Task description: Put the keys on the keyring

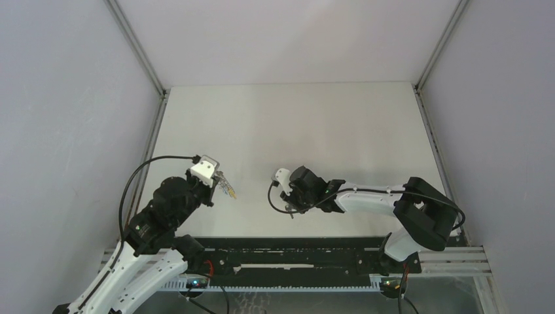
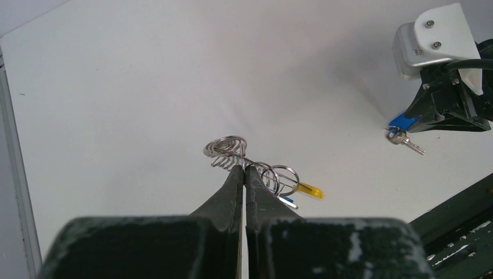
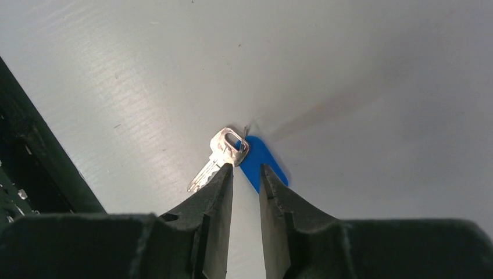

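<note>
The table [image 1: 294, 118] is white and flat, with grey walls [image 1: 59, 98] on three sides and metal posts in the corners. From above, the left gripper [image 1: 220, 179] sits near the front of the table with the small, shiny keyring [image 1: 230, 190] at its tip. The right gripper [image 1: 291, 199] is a little way off and points toward the left one. The key is too small to make out from here. In the left wrist view, the left gripper [image 2: 245, 168] has its fingers pressed tight together, pinching the thin wire of the keyring [image 2: 228, 149] above the white table [image 2: 116, 104]. Silver loops curl out on both sides of the tips, and a yellow piece hangs on the right. Far to the right, a key [image 2: 407, 140] lies on the table under the right gripper [image 2: 433, 113]. In the right wrist view, the right gripper [image 3: 247, 170] has its fingers a little apart and holds nothing. The silver key [image 3: 224, 152], with a blue piece hooked to its head, lies on the table [image 3: 378, 70]. One fingertip is near the key's head, and the blue piece shows in the gap.
</note>
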